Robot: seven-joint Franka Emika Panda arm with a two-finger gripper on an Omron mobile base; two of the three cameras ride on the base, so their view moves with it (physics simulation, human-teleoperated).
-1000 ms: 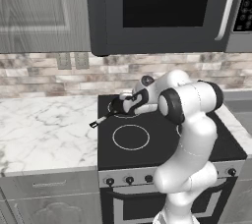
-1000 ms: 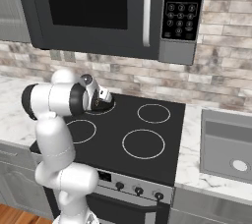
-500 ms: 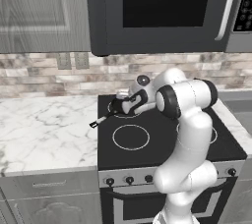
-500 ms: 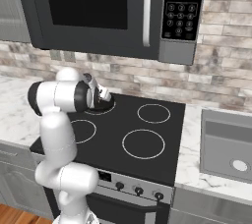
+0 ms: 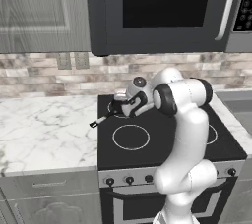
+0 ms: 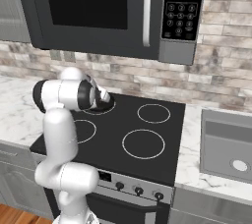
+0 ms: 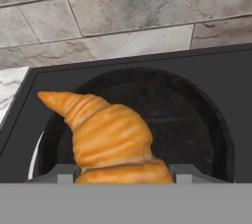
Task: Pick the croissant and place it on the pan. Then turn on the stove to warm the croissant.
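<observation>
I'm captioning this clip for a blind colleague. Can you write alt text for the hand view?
A golden-orange crescent croissant sits close to the camera between the gripper's grey fingers, in front of a round black frying pan on the black glass stove. Grey-brown stone tiles fill the wall behind.

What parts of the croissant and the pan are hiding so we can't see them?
- Croissant, hand view: its lower end is cut off at the picture's bottom.
- Whether it touches the pan: cannot tell.
- Pan, left base view: mostly hidden behind the gripper.
- Stove knobs, right base view: too small to read.
</observation>
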